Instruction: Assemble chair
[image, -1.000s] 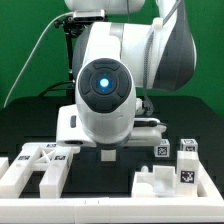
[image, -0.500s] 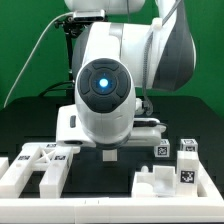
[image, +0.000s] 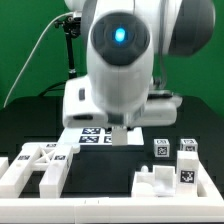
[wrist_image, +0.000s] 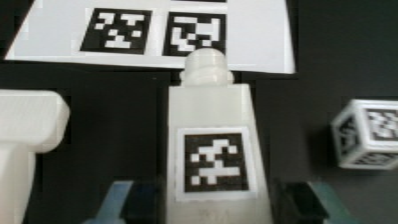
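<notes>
My gripper (wrist_image: 222, 203) is shut on a white chair post (wrist_image: 214, 130), a long block with a rounded peg at one end and a black-and-white tag on its face. One blue-grey finger (wrist_image: 121, 200) stands on each side of it. In the exterior view the post shows below the big white arm, and the gripper (image: 120, 128) hangs just above the black table. Other white chair parts lie at the front: a braced flat piece (image: 40, 170) at the exterior view's left and a blocky part (image: 165, 182) at its right.
The marker board (image: 95, 135) lies flat behind the gripper, and it shows beyond the post's peg (wrist_image: 151, 35). Two small tagged white blocks (image: 160, 148) (image: 187, 148) stand at the exterior view's right. Close beside the post are a white part (wrist_image: 27, 130) and a tagged block (wrist_image: 368, 135).
The arm has risen and drawn back, uncovering the marker board. The jaws stood wider a second ago and have since closed in on the post.
</notes>
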